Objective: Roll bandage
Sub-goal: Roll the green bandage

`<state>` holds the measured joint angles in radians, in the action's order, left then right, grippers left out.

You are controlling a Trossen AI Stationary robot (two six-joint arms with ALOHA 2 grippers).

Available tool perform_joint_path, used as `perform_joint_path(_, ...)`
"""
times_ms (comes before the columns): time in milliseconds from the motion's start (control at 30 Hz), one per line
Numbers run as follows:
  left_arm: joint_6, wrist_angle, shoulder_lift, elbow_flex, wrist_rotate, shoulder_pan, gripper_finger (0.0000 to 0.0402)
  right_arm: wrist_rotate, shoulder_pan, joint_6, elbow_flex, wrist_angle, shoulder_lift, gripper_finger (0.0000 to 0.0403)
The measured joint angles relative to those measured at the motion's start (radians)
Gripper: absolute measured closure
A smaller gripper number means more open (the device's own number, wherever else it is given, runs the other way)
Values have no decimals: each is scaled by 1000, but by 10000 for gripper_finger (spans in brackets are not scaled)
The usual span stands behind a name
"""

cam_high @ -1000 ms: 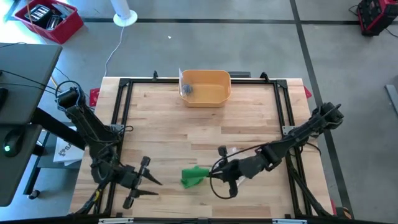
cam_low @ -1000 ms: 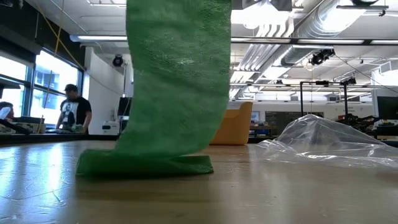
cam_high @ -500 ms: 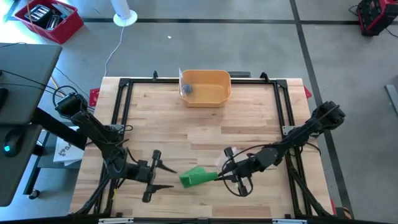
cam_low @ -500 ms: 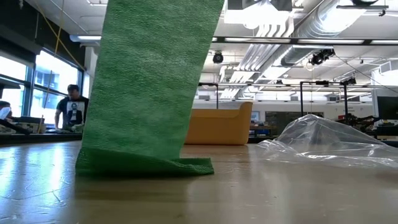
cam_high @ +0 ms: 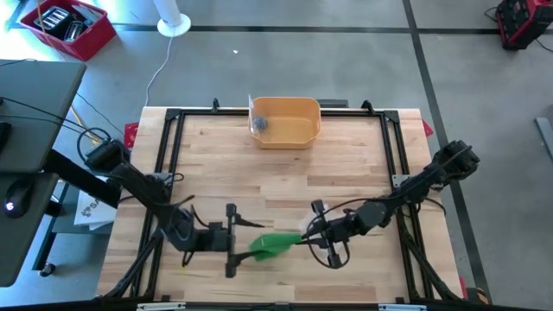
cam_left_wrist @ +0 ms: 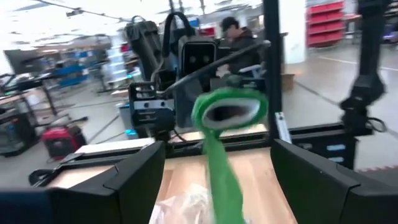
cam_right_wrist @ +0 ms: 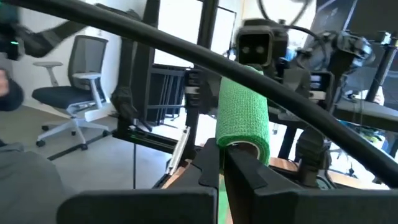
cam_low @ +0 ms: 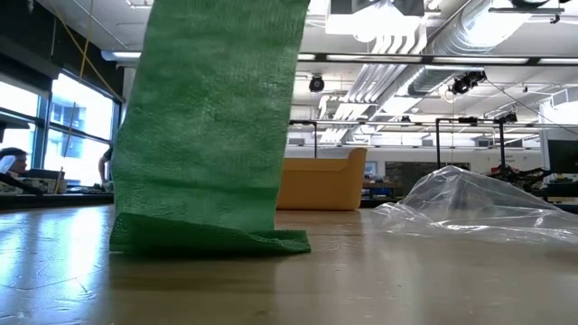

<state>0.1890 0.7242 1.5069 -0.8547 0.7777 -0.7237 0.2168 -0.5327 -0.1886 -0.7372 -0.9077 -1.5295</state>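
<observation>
- Two hands are on this job: my right hand (cam_high: 304, 237) is clenched on the rolled end of the green bandage (cam_high: 271, 244), holding it up off the surface (cam_high: 346, 173) near the front edge, while my left hand (cam_high: 232, 240) stands just beside the bandage with its fingers spread wide and nothing in them.
- From the low view, the bandage (cam_low: 212, 117) hangs as a broad strip whose loose end lies folded flat on the wood.
- To roll it well, I judge I should bring my left hand in on the hanging strip below the roll, keep the strip taut and square to the roll, and let my right hand turn so each wrap lands even.
- The risk I see is the tail dragging askew or bunching, since it lies creased on the surface.
- One yellow bin (cam_high: 286, 122) sits at the far edge, well apart from the work; a small grey thing lies in its corner, too small for me to name.
- Some clear plastic wrap (cam_low: 470, 212) lies on the surface near my right hand.
</observation>
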Motion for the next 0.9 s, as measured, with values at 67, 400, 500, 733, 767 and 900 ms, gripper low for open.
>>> perform_joint_path(67, 0, 1, 32, -37, 12, 5, 113, 0, 4, -1, 0, 2, 0, 403)
perform_joint_path(400, -60, 9, 46, -79, 10, 22, 113, 3, 5, -3, 0, 9, 0, 403)
perform_joint_path(500, -78, 9, 46, -79, -27, 31, 115, 3, 5, -11, 0, 9, 0, 403)
perform_joint_path(733, -107, 1, 46, -79, -38, 44, 139, 3, 5, -22, 0, 9, 0, 403)
perform_joint_path(767, -107, 0, 46, -79, -39, 43, 146, 3, 5, -22, 0, 9, 0, 403)
perform_joint_path(900, -108, 0, 46, -79, -39, 43, 177, 3, 5, -20, 0, 9, 0, 403)
